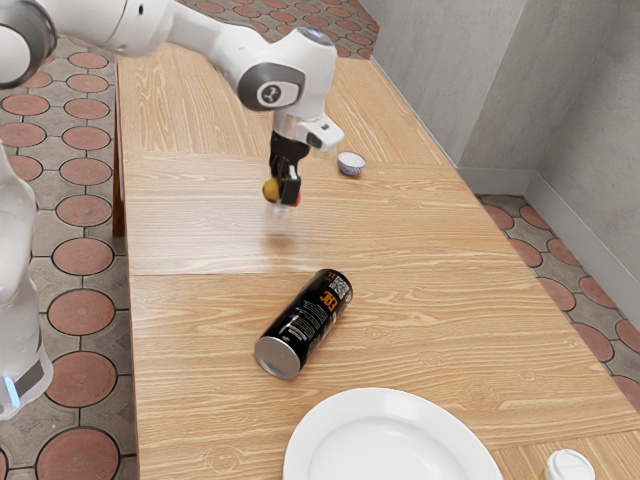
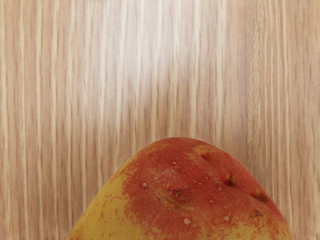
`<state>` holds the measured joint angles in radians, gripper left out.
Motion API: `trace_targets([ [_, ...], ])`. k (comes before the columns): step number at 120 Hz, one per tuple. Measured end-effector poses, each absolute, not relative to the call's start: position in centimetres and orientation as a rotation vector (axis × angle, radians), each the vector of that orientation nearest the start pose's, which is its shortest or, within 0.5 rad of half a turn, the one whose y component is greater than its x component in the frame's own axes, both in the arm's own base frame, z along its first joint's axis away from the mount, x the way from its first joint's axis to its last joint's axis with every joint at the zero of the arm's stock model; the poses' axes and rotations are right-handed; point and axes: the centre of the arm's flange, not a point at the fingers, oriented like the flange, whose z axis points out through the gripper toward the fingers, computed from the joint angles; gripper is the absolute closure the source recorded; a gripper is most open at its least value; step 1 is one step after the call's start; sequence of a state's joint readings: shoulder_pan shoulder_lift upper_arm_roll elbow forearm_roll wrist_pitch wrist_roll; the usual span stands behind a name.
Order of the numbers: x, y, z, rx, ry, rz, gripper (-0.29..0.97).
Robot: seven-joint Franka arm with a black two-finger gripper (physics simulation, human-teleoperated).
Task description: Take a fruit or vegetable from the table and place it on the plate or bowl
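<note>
A small yellow and red fruit [image 1: 272,189] hangs above the wooden table, with my gripper [image 1: 284,190] shut on it. In the wrist view the same fruit [image 2: 185,195] looms right under my hand, red on top and yellow at the side, with bare wood grain beyond it. A large white plate [image 1: 390,440] lies at the table's near edge, well toward the exterior view's lower right from the gripper. A small patterned bowl [image 1: 351,163] stands on the table just to the exterior view's right of the gripper.
A black can [image 1: 304,322] lies on its side between the gripper and the white plate. A white cup lid [image 1: 569,465] shows at the near right corner. The wooden table [image 1: 200,240] is bounded by a grey wall on the exterior view's right.
</note>
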<state>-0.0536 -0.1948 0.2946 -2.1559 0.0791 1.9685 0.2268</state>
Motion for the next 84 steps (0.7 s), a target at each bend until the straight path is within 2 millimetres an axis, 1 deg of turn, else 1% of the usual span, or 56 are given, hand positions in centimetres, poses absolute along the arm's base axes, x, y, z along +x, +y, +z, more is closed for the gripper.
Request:
trace_targets([
  [7,47.5,12.7,49.2,-3.129,0.037,-0.007,0.37],
  [17,47.1,11.8,50.4,-3.130,0.058,-0.009,0.36],
  [28,47.6,9.5,52.3,-3.116,0.119,-0.020,0.37],
  [32,47.7,8.7,53.0,-3.112,0.139,-0.027,0.39],
  [35,47.6,8.3,53.5,-3.110,0.147,-0.030,0.42],
  [42,47.3,7.9,54.2,-3.109,0.153,-0.028,0.50],
  [50,47.0,7.3,54.9,-3.107,0.163,-0.026,0.53],
  [68,46.6,3.6,57.0,-3.082,0.244,-0.028,0.53],
  [84,46.3,0.2,57.5,-3.059,0.313,-0.013,0.53],
])
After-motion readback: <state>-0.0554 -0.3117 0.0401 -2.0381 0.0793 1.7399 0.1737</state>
